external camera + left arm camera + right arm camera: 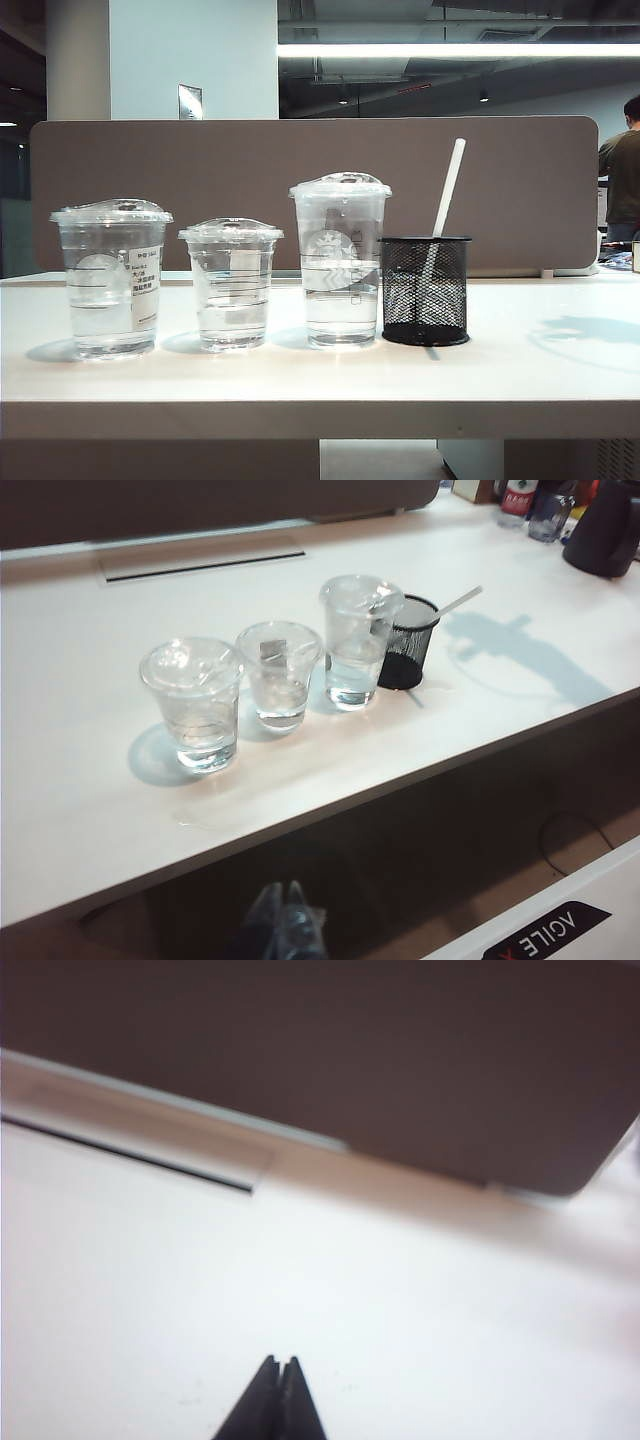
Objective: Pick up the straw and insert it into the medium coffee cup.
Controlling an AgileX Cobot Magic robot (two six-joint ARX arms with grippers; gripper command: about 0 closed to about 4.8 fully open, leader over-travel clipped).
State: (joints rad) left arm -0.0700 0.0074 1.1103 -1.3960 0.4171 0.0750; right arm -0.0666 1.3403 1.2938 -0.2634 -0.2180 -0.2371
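Three clear lidded cups stand in a row on the white table (300, 390), with a black mesh holder (426, 290) just beside the tallest cup (340, 260) at one end. Taking that holder as the landmark: the straw (449, 187) stands in it, its long axis near upright but leaning away from the cups, the upper part well clear of the rim. The medium coffee cup (112, 275), wide and with a white printed sticker on its side, is at the far end of the row from the holder, with the shortest cup (231, 283) and the tallest one between them. All three hold some water and keep their domed lids on.

Neither arm shows in the exterior view. The left gripper (285, 925) appears only as a blur below the table's front edge in its wrist view, well apart from the holder; its jaws are closed. The right gripper (281, 1400) has its jaws pressed together, holding nothing, above bare table near the back partition (350, 1050); no cup or holder shows in its view.

The straw is untouched, so the pick-up is yet to begin. Since the holder sits on the right arm's side of the row, that arm looks the likelier one to take the leaning straw by its upper part.
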